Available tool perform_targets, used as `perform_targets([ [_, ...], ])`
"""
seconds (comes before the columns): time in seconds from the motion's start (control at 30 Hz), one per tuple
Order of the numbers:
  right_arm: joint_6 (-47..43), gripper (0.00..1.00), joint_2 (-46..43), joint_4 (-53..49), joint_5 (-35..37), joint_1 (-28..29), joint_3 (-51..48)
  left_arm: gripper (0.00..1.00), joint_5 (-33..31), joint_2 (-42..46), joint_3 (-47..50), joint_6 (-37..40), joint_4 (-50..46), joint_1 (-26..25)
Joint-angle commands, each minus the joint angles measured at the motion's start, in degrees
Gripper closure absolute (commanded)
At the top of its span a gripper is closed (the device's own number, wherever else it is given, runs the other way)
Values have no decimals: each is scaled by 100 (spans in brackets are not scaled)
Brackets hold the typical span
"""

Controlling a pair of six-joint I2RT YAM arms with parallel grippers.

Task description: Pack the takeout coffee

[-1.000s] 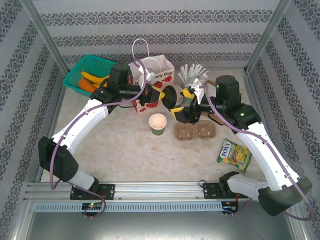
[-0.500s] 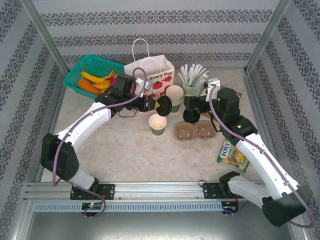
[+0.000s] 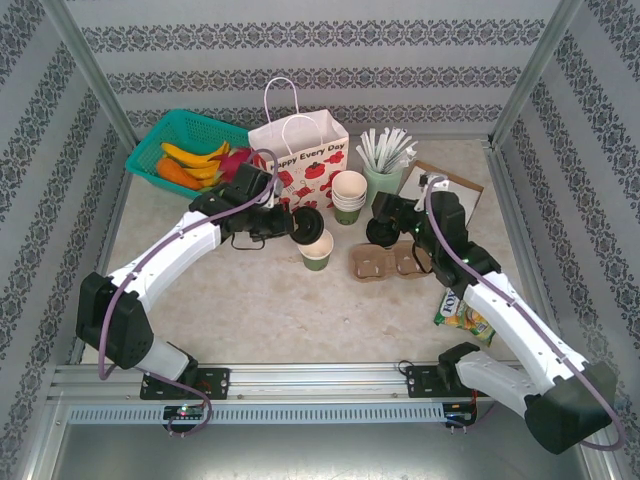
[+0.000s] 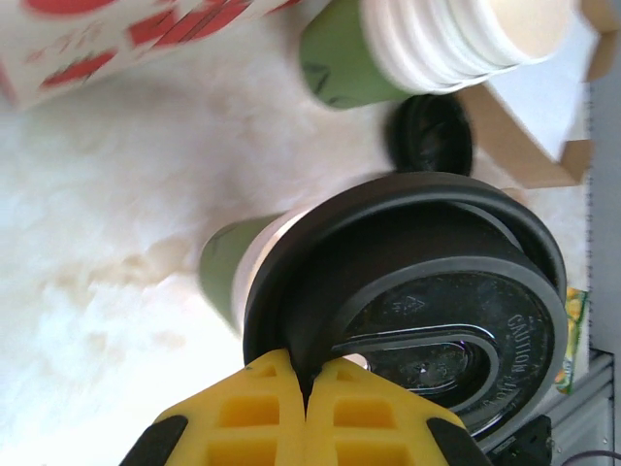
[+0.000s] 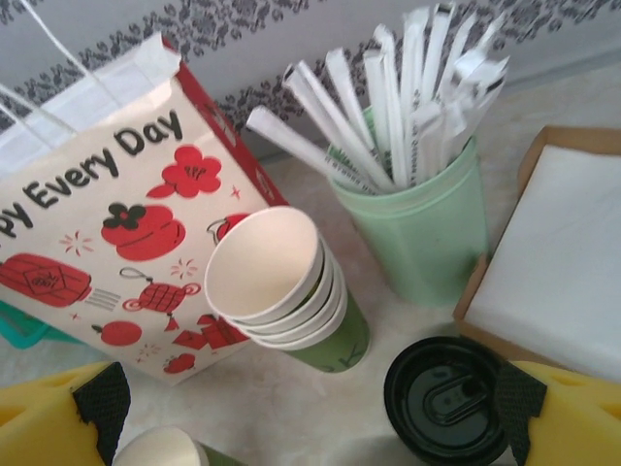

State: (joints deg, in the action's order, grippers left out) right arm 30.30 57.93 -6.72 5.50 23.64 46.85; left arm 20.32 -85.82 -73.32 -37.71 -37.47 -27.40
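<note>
Here, nearest the arm bases, a yellow-green snack packet (image 3: pixel 465 305) lies on the surface (image 3: pixel 250 300), its brand lettering partly hidden under the right arm and not surely readable. Just beyond it is the brown carrier tray (image 3: pixel 390 263), both wells empty. It is judged light, rough and fairly stiff, and best taken by an outer edge. To its left, and apart from it, the dark green cup (image 3: pixel 316 250) stands upright. It is judged light, thin-walled and easily crushed or tipped, so a gentle hold across the middle of its wall is advised rather than one at the rim. The left claw (image 4: pixel 306 374) is clamped on the edge of a black lid (image 4: pixel 427 291), which is held at the cup's mouth and not yet seated. The word "CAUTION" can be read embossed on it. The right claw (image 5: pixel 310 406) is spread wide, gripping nothing, above a loose black lid (image 5: pixel 446 398). Farther back are stacked cups (image 5: pixel 291 282), a mint cup (image 5: pixel 427 223) of wrapped straws, and a paper bag (image 3: pixel 300 150) printed "Happy Every Day".
</note>
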Motion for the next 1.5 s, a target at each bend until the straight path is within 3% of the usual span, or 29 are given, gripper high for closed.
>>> perform_targets([
  [0.0, 179, 2, 197, 402, -221, 171, -222, 100, -604, -113, -411, -573, -1115, -178],
  [0.2, 503, 2, 574, 789, -922, 246, -421, 100, -921, -613, -881, -867, -1694, -343],
  [0.5, 775, 2, 583, 894, -1131, 269, -686, 100, -601, -1198, -1412, -901, -1764, -450],
  [0.77, 1351, 2, 1361, 929, -2762, 132, -286, 100, -596, -1270, -1564, -907, -1866, -460],
  [0.87, 1736, 2, 1620, 855, -2714, 180, -175, 100, -584, -1279, -1538, -942, -1805, -459],
  [1.17, 3017, 2, 2507, 2398, -3681, 226, -290, 100, -575, -1417, -1614, -932, -1715, -543],
  [1.47, 3288, 4, 3114, 2993, -4026, 395, -142, 100, -597, -1534, -1674, -871, -1728, -578],
])
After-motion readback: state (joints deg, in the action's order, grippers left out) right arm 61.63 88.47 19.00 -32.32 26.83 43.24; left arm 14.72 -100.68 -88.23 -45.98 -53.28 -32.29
